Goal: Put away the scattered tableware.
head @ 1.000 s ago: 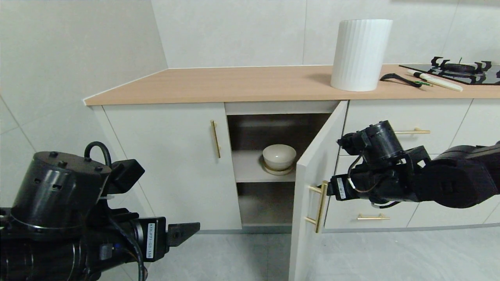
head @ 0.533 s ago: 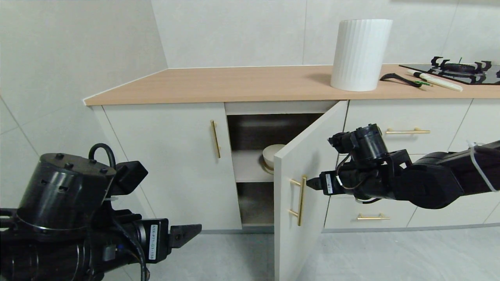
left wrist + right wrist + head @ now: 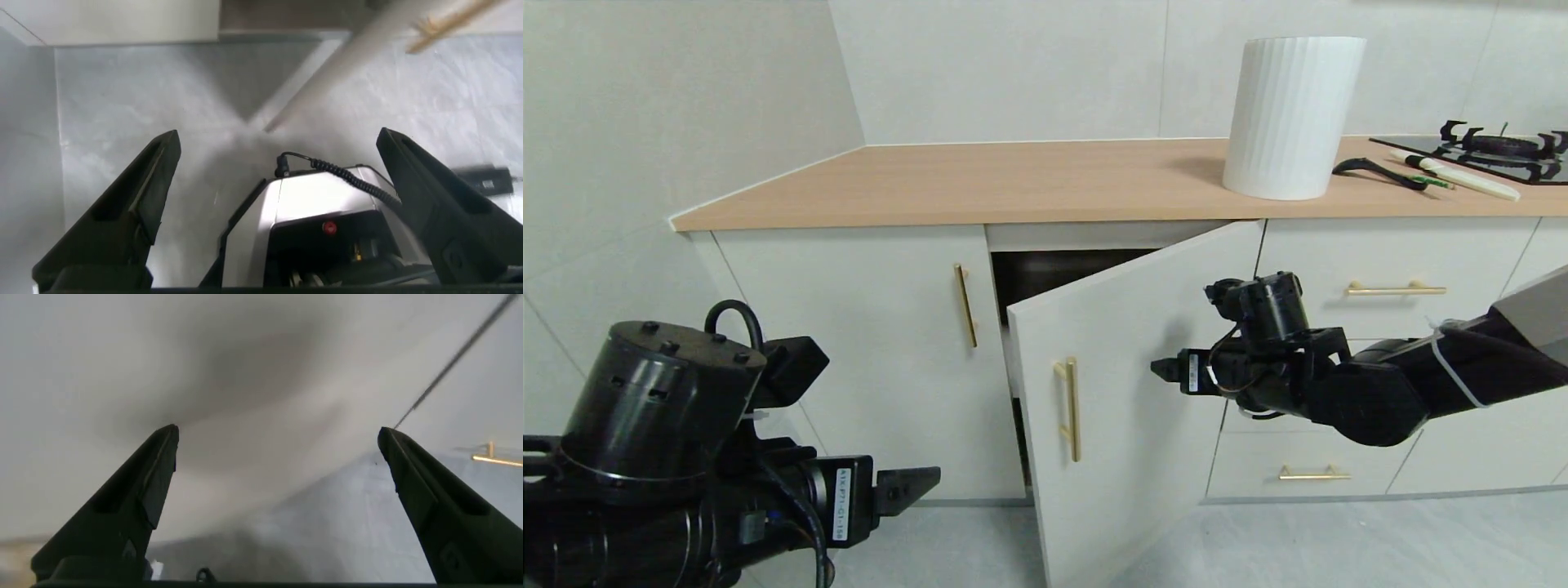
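- The left gripper [image 3: 927, 478] hangs at 8 o'clock, low over the floor, its jaws spread wide and empty.
- The white cabinet door [image 3: 1127, 425] stands ajar at 6 o'clock, with its brass handle [image 3: 1068, 408] upright.
- The right gripper [image 3: 1158, 368] is at 4 o'clock by the door's face, its jaws wide apart and gripping nothing.
- At 2 o'clock on the countertop [image 3: 1013, 175], a black utensil [image 3: 1380, 170] and a white-handled utensil [image 3: 1462, 175] lie beside a ribbed white canister [image 3: 1290, 114].

Head cam faces cabinet door [image 3: 1111, 327]; R wrist cam close on it; L wrist aims at floor [image 3: 163, 90].
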Available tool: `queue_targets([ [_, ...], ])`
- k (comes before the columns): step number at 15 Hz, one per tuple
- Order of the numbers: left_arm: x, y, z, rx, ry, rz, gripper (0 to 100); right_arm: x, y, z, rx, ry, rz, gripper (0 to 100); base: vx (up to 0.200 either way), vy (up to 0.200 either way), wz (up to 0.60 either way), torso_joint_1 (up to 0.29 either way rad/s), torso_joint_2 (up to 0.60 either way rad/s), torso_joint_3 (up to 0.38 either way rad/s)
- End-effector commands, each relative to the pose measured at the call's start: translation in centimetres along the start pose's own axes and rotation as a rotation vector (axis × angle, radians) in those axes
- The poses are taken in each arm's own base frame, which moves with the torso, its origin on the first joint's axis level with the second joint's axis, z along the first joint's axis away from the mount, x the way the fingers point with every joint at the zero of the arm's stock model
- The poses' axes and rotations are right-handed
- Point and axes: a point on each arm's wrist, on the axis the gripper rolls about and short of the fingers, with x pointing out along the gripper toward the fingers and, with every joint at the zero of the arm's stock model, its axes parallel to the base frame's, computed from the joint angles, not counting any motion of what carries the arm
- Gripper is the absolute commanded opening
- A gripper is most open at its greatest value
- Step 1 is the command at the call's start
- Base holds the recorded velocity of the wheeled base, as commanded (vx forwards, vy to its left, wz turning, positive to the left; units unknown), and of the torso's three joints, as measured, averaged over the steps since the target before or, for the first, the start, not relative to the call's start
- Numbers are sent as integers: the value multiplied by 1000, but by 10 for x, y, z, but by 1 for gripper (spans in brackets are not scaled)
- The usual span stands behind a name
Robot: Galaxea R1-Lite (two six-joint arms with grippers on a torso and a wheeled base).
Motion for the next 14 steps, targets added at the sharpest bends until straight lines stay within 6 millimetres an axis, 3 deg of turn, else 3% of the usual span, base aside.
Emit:
queue_targets([
  [1,1,0,0,0,2,0,100,9,0,-7,2,15,-5,100,0,0,0,0,0,0],
  [8,2,0,0,1,3,9,100,30,3,-7,93,-83,30,100,0,0,0,0,0,0],
  [14,3,0,-1,2,10,12,100,49,10,5,248,-148,26,100,0,0,0,0,0,0],
])
